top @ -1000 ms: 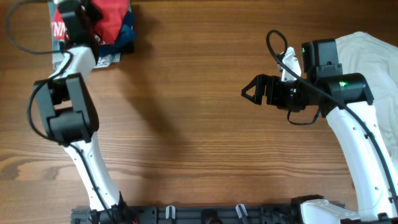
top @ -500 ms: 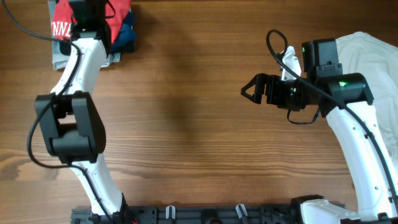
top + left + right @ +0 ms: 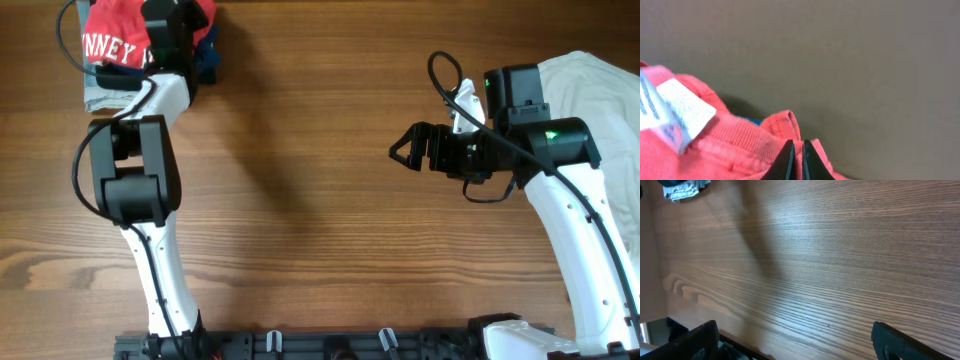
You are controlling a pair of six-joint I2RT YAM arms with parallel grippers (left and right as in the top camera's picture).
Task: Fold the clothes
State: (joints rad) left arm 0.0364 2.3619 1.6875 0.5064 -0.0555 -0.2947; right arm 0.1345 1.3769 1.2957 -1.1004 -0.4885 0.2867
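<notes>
The red T-shirt (image 3: 115, 40) with white lettering is bunched at the table's far left corner. In the left wrist view its red fabric (image 3: 715, 145) and a white label fill the lower left. My left gripper (image 3: 168, 22) reaches over it, and the jaws (image 3: 796, 161) are shut and empty. The white shirt (image 3: 590, 85) lies crumpled at the far right edge, behind my right arm. My right gripper (image 3: 405, 150) is open and empty above bare wood right of centre. Its fingers (image 3: 797, 345) stand wide apart.
A dark blue cloth (image 3: 207, 55) and a grey-white cloth (image 3: 100, 97) lie under and beside the red T-shirt. This pile shows small at the top left of the right wrist view (image 3: 682, 187). The wooden table (image 3: 300, 180) spans the view.
My left arm has swung its wrist to the right at the far left corner. More of the red T-shirt's white lettering shows. The right arm has not moved.
</notes>
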